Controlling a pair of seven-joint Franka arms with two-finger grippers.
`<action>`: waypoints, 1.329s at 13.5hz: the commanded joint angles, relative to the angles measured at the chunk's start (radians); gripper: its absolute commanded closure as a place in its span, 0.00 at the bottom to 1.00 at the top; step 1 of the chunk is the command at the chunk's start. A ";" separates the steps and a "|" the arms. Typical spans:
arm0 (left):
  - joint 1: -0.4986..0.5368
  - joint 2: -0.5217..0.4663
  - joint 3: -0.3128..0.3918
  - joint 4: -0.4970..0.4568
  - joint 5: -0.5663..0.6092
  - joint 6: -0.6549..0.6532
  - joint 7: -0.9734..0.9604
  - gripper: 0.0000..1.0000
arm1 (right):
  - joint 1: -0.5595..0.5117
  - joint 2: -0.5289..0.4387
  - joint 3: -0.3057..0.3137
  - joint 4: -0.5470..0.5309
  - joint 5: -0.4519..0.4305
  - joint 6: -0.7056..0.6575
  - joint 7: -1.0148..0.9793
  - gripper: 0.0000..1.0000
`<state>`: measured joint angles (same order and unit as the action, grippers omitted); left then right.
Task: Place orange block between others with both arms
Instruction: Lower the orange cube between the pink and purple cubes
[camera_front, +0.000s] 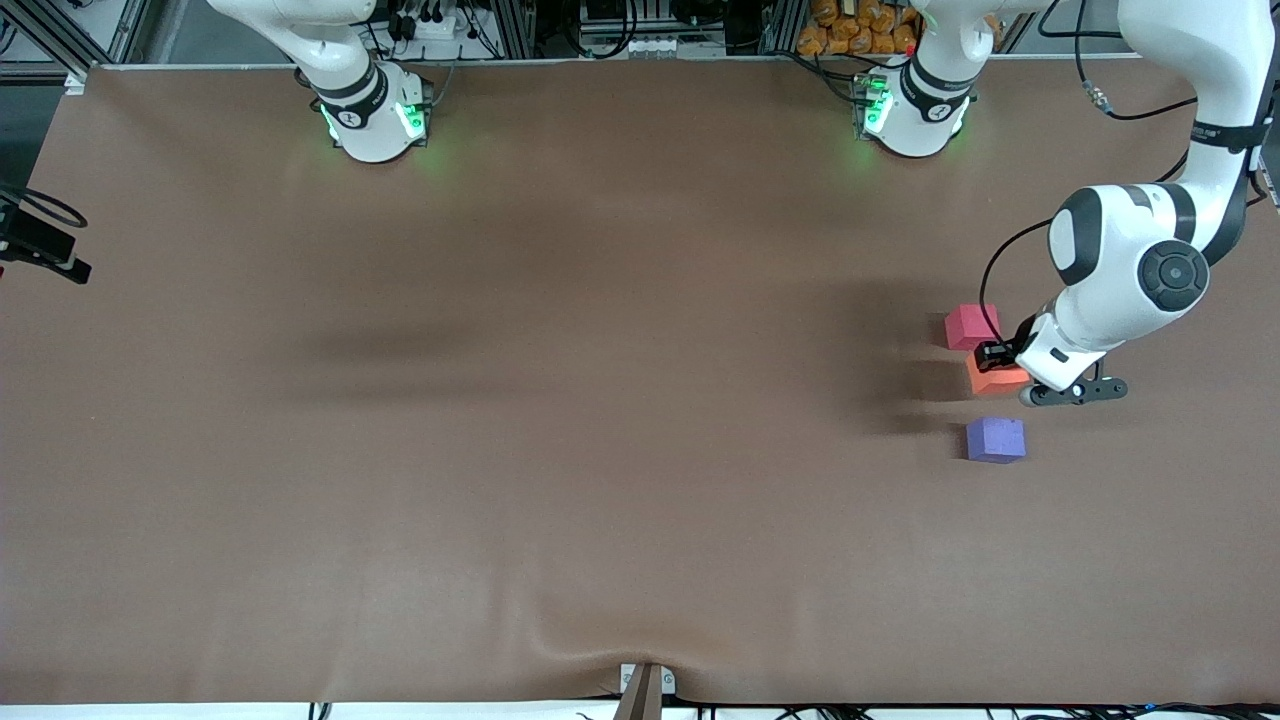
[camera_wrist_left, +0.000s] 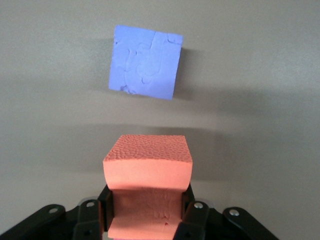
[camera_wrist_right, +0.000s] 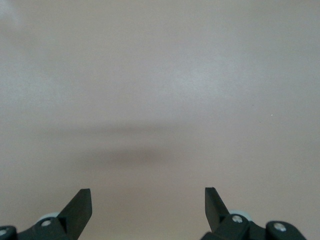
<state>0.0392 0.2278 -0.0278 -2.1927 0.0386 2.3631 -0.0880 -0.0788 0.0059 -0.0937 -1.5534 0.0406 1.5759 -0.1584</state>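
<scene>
The left gripper (camera_wrist_left: 146, 212) is clamping the orange block (camera_wrist_left: 148, 172), its black fingers (camera_wrist_left: 106, 207) denting the pebbled foam faces. The block is held in the air above and between the pinkish-red cube (camera_front: 971, 326) and the purple-blue cube (camera_wrist_left: 146, 62), both matte and square-edged, which rest on the brown table (camera_front: 560, 420). The right gripper (camera_wrist_right: 148, 207) is waiting over bare table, its jaws spread wide and holding nothing
</scene>
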 joint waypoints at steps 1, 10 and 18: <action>0.008 0.030 -0.006 -0.004 0.023 0.047 0.011 0.64 | -0.015 -0.007 0.009 0.007 -0.004 -0.008 0.002 0.00; 0.053 0.107 -0.007 0.008 0.023 0.102 0.088 0.64 | -0.015 -0.007 0.011 0.007 -0.001 -0.007 0.002 0.00; 0.045 0.150 -0.009 0.024 0.021 0.134 0.068 0.20 | -0.016 -0.010 0.009 0.009 0.001 -0.007 0.002 0.00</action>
<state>0.0811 0.3731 -0.0273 -2.1801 0.0387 2.4895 -0.0029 -0.0797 0.0049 -0.0936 -1.5515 0.0407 1.5758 -0.1584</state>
